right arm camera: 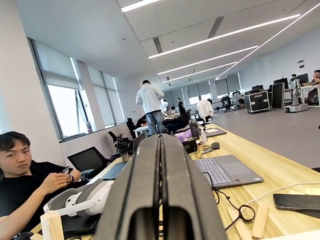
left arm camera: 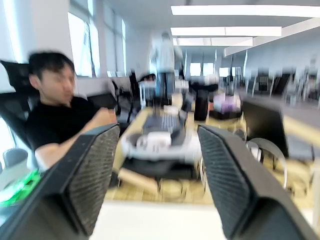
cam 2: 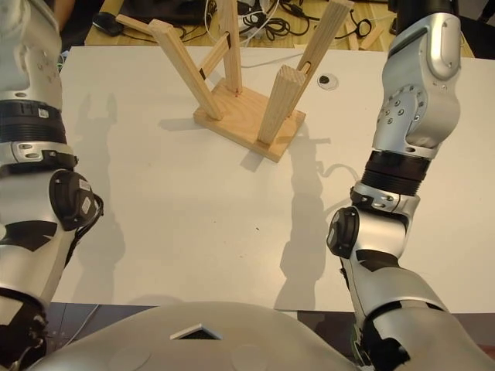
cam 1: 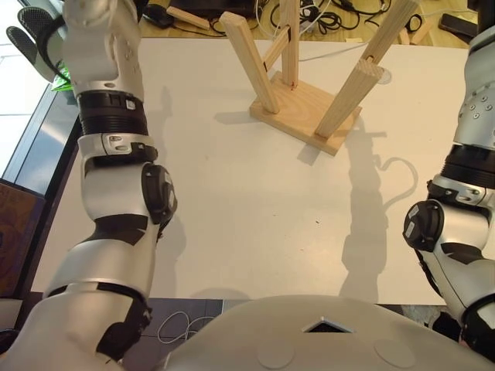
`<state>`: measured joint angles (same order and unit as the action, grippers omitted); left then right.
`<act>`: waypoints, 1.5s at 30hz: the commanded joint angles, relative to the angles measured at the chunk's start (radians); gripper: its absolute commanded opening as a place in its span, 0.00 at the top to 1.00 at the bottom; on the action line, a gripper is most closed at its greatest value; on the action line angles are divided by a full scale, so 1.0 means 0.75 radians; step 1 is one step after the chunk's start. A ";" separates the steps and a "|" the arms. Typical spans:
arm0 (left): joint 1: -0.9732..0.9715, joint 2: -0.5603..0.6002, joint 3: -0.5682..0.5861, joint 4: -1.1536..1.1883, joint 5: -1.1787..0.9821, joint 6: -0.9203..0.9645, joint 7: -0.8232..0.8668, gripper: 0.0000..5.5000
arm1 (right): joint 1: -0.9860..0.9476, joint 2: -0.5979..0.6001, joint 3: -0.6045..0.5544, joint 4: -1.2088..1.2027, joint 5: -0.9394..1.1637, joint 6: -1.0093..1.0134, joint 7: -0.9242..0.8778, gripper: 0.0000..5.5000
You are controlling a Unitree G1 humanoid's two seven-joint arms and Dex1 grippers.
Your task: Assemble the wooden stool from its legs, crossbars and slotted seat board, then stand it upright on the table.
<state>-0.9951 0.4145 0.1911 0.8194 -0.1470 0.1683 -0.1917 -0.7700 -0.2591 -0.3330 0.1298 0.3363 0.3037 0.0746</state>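
1. The stool (cam 2: 241, 117) stands upside down at the far middle of the tabletop (cam 1: 232, 232), with its seat (cam 1: 305, 116) flat and its legs pointing up. Turning it upright looks like the step left. If the joints are loose, a leg (cam 1: 356, 97) could slip from its slot as the stool tips.
2. The legs lean at different angles, so the stool may rock or topple once it is turned over.
3. The left gripper (left arm camera: 157, 131) gapes wide and holds nothing. The right gripper (right arm camera: 160, 140) has its fingers pressed together, also empty. Both are raised high, well apart from the stool. The right one must open before it can grasp. A one-sided grab could drag the seat or lever a leg loose.
4. The stool is near the far edge, so a push could send it into the cables behind.
5. The frame cuts off the far leg tops. One crossbar (cam 1: 277, 48) can be made out between two legs, and I cannot tell whether others are fitted.
6. How deep the legs sit in the seat is hard to judge. Loose wood (cam 1: 186, 17) lies beyond the far edge, and I cannot tell whether it belongs to the stool.
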 commanded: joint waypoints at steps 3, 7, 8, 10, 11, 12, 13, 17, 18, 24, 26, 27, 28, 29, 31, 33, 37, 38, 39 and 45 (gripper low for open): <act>0.091 -0.070 -0.073 0.215 0.041 -0.109 -0.183 0.56 | 0.151 -0.070 0.011 0.101 -0.095 -0.058 0.004 1.00; 0.154 -0.144 -0.102 0.110 0.007 -0.108 -0.308 0.56 | 0.222 -0.114 -0.017 0.156 -0.125 -0.098 0.012 1.00; 0.175 -0.160 -0.108 0.077 0.003 -0.105 -0.325 0.56 | 0.239 -0.124 -0.024 0.164 -0.128 -0.105 0.015 1.00; 0.227 -0.187 -0.118 -0.010 -0.013 -0.095 -0.363 0.56 | 0.267 -0.141 -0.032 0.179 -0.129 -0.113 0.025 1.00; 0.268 -0.206 -0.130 -0.085 -0.031 -0.076 -0.399 0.56 | 0.289 -0.152 -0.036 0.189 -0.127 -0.117 0.037 1.00; 0.305 -0.223 -0.138 -0.154 -0.049 -0.060 -0.430 0.56 | 0.308 -0.160 -0.039 0.198 -0.127 -0.122 0.044 1.00; 0.335 -0.239 -0.142 -0.213 -0.067 -0.043 -0.452 0.56 | 0.322 -0.167 -0.045 0.208 -0.126 -0.123 0.048 1.00; 0.446 -0.293 -0.160 -0.420 -0.146 0.024 -0.526 0.66 | 0.353 -0.181 -0.055 0.256 -0.128 -0.145 0.054 1.00; 0.467 -0.300 -0.170 -0.469 -0.162 0.050 -0.543 0.70 | 0.355 -0.184 -0.052 0.266 -0.129 -0.148 0.061 1.00; 0.645 -0.290 -0.255 -0.837 -0.196 0.252 -0.547 0.85 | 0.378 -0.266 0.076 0.371 -0.150 -0.060 0.299 1.00; 0.686 -0.279 -0.266 -0.919 -0.188 0.303 -0.517 0.90 | 0.372 -0.293 0.113 0.399 -0.173 -0.030 0.342 1.00; 0.707 -0.271 -0.266 -0.961 -0.172 0.324 -0.486 0.93 | 0.362 -0.309 0.125 0.429 -0.194 -0.020 0.344 1.00; 0.727 -0.261 -0.251 -1.001 -0.136 0.341 -0.415 0.96 | 0.348 -0.329 0.139 0.471 -0.218 0.001 0.346 1.00; 0.741 -0.253 -0.219 -1.032 -0.097 0.364 -0.321 0.99 | 0.341 -0.354 0.165 0.513 -0.244 0.028 0.362 1.00; 0.758 -0.232 -0.160 -1.070 -0.048 0.435 -0.180 1.00 | 0.342 -0.395 0.219 0.581 -0.290 0.077 0.412 1.00; 0.778 -0.200 -0.142 -1.081 -0.034 0.544 -0.132 1.00 | 0.347 -0.428 0.283 0.639 -0.331 0.132 0.481 1.00; 0.843 -0.158 -0.141 -1.042 -0.077 0.703 -0.187 1.00 | 0.337 -0.432 0.367 0.733 -0.351 0.253 0.613 1.00; 0.847 -0.170 -0.133 -1.008 -0.091 0.707 -0.198 1.00 | 0.332 -0.423 0.363 0.751 -0.345 0.255 0.615 1.00; 0.848 -0.179 -0.127 -0.973 -0.099 0.697 -0.206 1.00 | 0.326 -0.414 0.360 0.767 -0.342 0.250 0.613 1.00; 0.792 -0.130 -0.049 -0.604 -0.132 0.577 -0.296 1.00 | 0.292 -0.382 0.439 0.867 -0.395 0.180 0.669 1.00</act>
<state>-0.3678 0.3011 0.1540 0.3237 -0.2317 0.6149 -0.3763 -0.5354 -0.5578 -0.0309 0.7558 0.0590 0.4508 0.5540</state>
